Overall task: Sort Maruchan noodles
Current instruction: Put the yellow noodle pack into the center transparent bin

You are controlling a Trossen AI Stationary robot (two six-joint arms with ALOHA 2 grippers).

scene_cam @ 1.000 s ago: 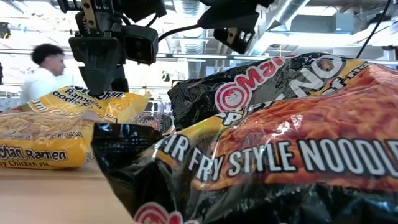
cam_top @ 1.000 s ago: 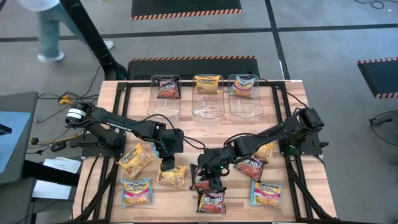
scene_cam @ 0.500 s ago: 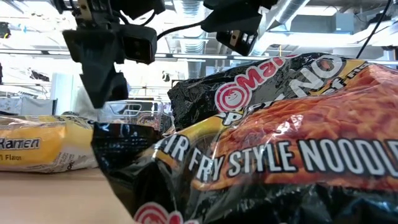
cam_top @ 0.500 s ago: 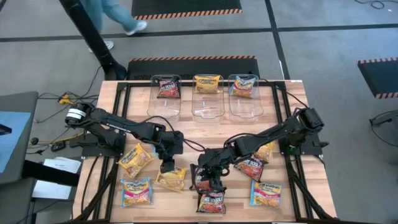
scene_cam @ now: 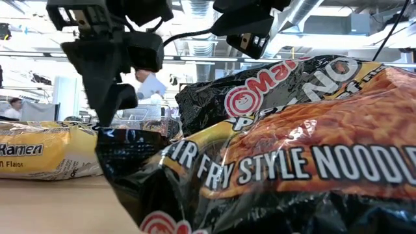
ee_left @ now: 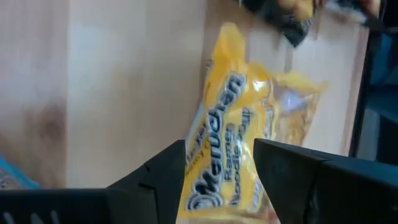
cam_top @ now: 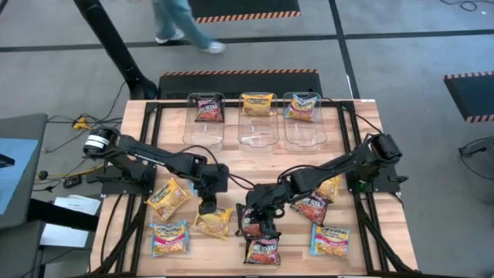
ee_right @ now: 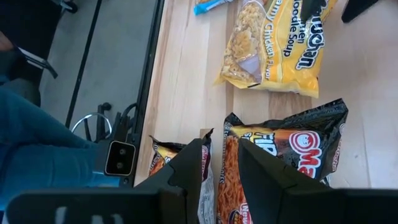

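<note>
L hand (cam_top: 208, 208) fingers apart over yellow packet (cam_top: 214, 222) on worktop (cam_top: 255, 158), not gripping. R hand (cam_top: 261, 226) part-open above dark packet (cam_top: 251, 224); contact hidden.

Both my arms reach in over the front half of the table.

My left arm runs from its base at the table's left edge toward the middle, wrist bent down, and my left gripper (cam_top: 208, 207) points at the tabletop with its two dark fingers (ee_left: 163, 176) spread apart. My right arm stretches from the right edge diagonally inward, elbow raised, and my right gripper (cam_top: 265, 225) hangs low near the centre front, its fingers (ee_right: 198, 163) parted by a narrow gap.
</note>
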